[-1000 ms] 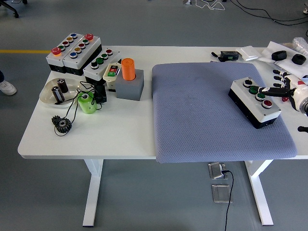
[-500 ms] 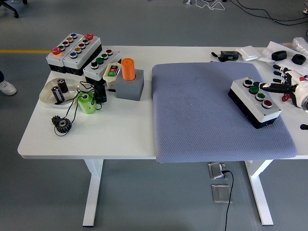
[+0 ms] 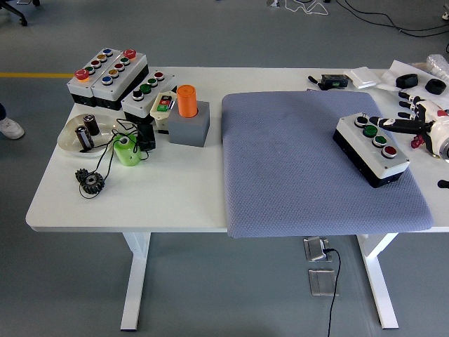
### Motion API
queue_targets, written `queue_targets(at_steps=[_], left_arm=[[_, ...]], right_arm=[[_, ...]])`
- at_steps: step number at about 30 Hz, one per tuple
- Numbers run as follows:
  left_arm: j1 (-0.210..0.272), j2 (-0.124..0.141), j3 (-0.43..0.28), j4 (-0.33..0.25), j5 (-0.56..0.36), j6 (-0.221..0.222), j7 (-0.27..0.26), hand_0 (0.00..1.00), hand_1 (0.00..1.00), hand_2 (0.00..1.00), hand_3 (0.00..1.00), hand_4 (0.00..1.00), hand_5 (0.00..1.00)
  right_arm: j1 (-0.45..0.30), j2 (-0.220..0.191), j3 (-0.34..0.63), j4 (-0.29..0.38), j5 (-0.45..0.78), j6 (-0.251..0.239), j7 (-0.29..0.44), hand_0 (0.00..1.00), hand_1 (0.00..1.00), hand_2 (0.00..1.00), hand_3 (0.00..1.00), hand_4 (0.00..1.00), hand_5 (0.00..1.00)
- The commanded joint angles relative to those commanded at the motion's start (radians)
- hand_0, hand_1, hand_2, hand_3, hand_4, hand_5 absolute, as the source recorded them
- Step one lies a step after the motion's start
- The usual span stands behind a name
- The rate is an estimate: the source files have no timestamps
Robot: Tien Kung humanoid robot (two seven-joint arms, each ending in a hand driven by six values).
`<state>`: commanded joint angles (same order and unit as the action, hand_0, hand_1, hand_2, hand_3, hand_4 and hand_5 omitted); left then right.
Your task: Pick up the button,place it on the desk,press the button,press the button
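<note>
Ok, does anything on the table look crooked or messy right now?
Mildly. The button box sits askew on the grey mat, turned against its edges. Loose black wires tangle around the green cup. Nothing looks spilled or broken.

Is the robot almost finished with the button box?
Done: the button box already sits on the grey mat. In hand: the right hand points one finger at the box's far end, near the top buttons. Whether a press has happened can't be told, so pressing may remain. The left hand isn't visible.

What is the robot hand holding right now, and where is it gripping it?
Nothing. The right robot hand only extends a finger over the button box on the grey mat, near its top buttons.
</note>
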<state>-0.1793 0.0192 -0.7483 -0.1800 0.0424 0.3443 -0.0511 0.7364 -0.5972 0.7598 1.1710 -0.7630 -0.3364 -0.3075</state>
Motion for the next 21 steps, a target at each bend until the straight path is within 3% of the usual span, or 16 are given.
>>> queue_targets(at_steps=[21], left_arm=[[0.013,-0.002,0.011,0.0,-0.009,-0.002,0.001,0.654,0.705,0.724,0.518,0.321,0.964]], right_arm=[[0.006,0.015,-0.009,-0.02,-0.03,-0.003,-0.017,0.992,0.941,0.998,0.998,0.894,0.202]])
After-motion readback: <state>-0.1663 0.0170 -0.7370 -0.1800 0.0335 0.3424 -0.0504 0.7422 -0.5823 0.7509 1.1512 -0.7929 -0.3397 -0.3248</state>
